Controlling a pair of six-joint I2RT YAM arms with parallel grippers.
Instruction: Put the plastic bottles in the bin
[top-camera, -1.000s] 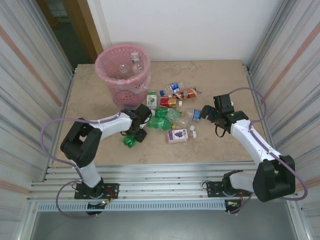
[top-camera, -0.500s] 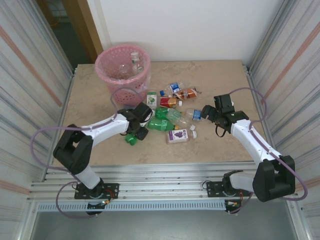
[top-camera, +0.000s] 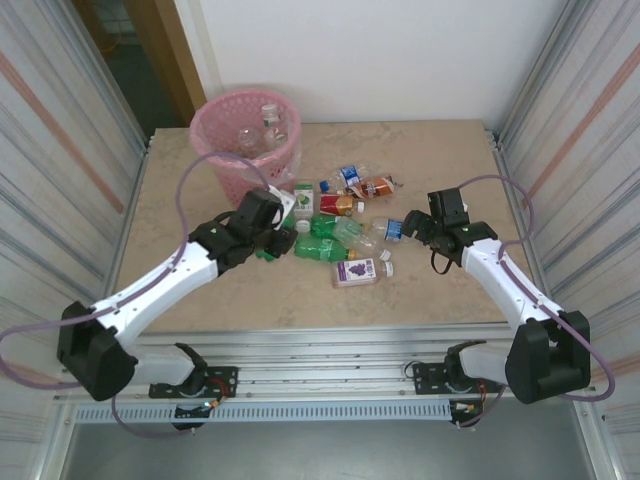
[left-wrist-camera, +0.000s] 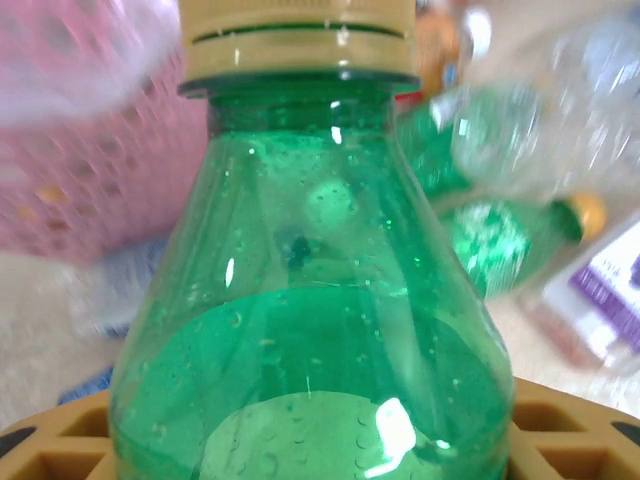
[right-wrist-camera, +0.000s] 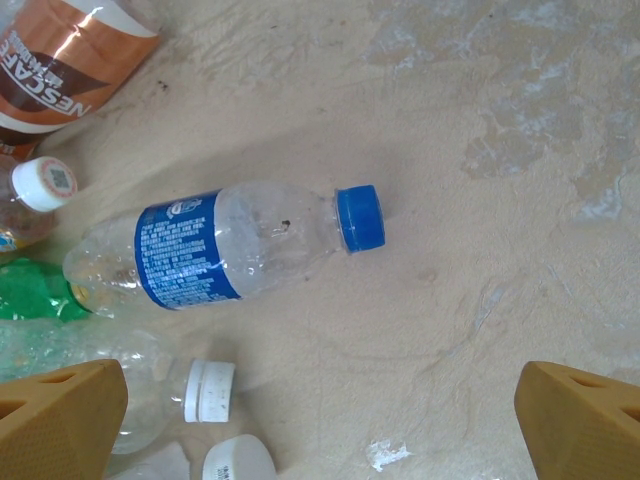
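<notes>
Evidently the left pincer (top-camera: 270, 240) is closed about the upper body of a green bottle (left-wrist-camera: 310, 300), its pads pressing both sides so the bottle can be carried. It hangs over the pile's left edge, just in front of the bin (top-camera: 245, 140), which I judge to be its destination. The bottle is clear of the surface (top-camera: 440, 160). The bottle is translucent green with droplets beading its inside. Its cream cap is on, and the neck points away from the wrist toward the pink lattice.

The right pincer (right-wrist-camera: 320, 410) hangs empty, jaws spread wide, over a clear bottle (right-wrist-camera: 230, 255) with a blue label and blue cap lying on its side, probably lined up as its next pick. The remaining bottles (top-camera: 340, 225) lie clustered between the arms, and some binned bottles (top-camera: 268, 125) already lie in the basket.
</notes>
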